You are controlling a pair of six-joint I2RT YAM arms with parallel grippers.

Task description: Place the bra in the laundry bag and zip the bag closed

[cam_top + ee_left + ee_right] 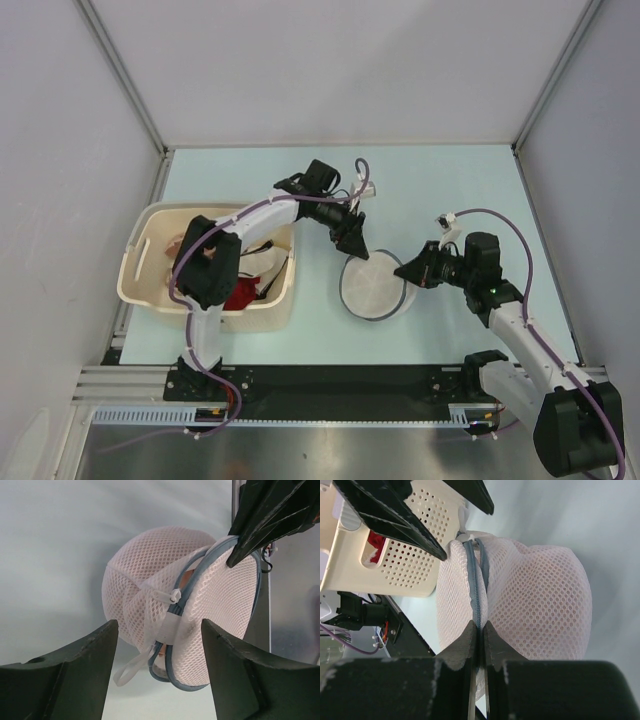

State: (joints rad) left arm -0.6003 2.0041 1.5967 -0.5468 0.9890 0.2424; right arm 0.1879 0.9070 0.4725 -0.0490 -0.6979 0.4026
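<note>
The laundry bag (375, 287) lies on the table, round white mesh with a dark rim. In the left wrist view the bag (150, 575) is domed, and its blue zip edges stand apart at the near end. A sliver of the salmon-pink bra (186, 578) shows through that gap; the rest is hidden inside. My left gripper (354, 244) is open, its jaws (158, 625) wide either side of the bag's zip end, not touching it. My right gripper (406, 272) is shut on the bag's zip rim (479, 595) at the opposite side (480, 626).
A cream perforated basket (140, 280) stands left of the bag, holding a bright red garment (240, 296); it also shows in the right wrist view (405, 560). White cage walls surround the table. A white loop tab (127, 670) hangs from the bag.
</note>
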